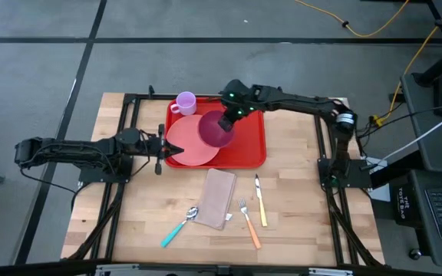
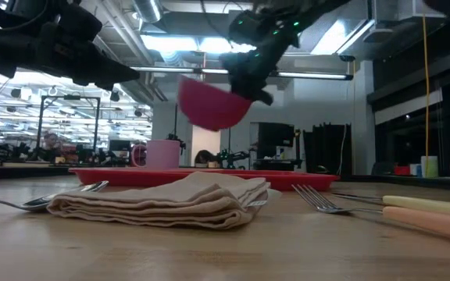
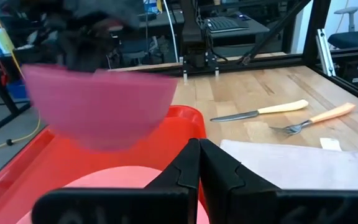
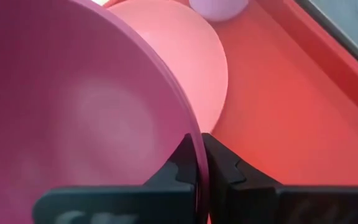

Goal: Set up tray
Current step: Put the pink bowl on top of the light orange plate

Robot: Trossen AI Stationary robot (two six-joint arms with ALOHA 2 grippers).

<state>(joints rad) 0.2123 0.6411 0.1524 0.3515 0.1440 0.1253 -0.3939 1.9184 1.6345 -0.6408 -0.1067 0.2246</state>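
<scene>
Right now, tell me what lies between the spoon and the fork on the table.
In the high view, the folded napkin lies between the spoon and the fork; the low view shows the same.

Bright ceiling lights glaring in low view, arms silhouetted — bowl (image 3: 98, 112) motion-blurred, soft shadows

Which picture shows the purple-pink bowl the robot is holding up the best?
The low view: the bowl hangs whole above the tray, its rim pinched by the right gripper. The high view shows it small from above. The left wrist view shows it blurred. The right wrist view shows only its inside, very close.
</scene>
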